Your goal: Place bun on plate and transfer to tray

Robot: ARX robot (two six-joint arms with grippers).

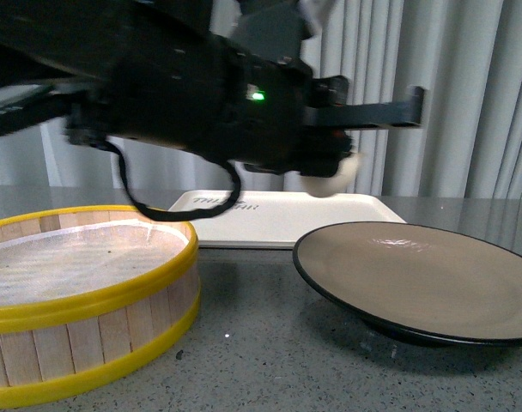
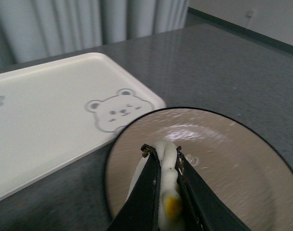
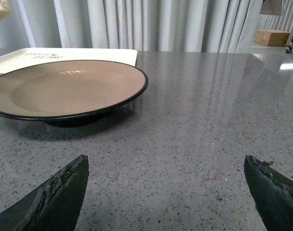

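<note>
The grey speckled table (image 1: 261,343) carries everything. On its near left stands a yellow-rimmed wooden steamer basket (image 1: 81,300), with nothing visible inside but its pale lining. To the right sits the plate (image 1: 415,275), tan inside with a black rim, and it is bare. Behind both, at the far middle, lies the cream tray (image 1: 278,219), also bare, its bear drawing (image 2: 118,109) towards the end nearest the plate.

The left arm (image 1: 201,94) reaches across above the basket towards the plate. The left jaws are clamped on the bun (image 2: 166,173), squeezing it at its sides. The bun hangs in the air over the plate's far left part, close to the tray's corner, touching neither. The right jaws stand wide apart and empty, low over the table on the near right of the plate.

As I judge it, the bun is lifted and nearly over its spot. Setting it on the plate is not yet done, nor is carrying the plate to the tray.
</note>
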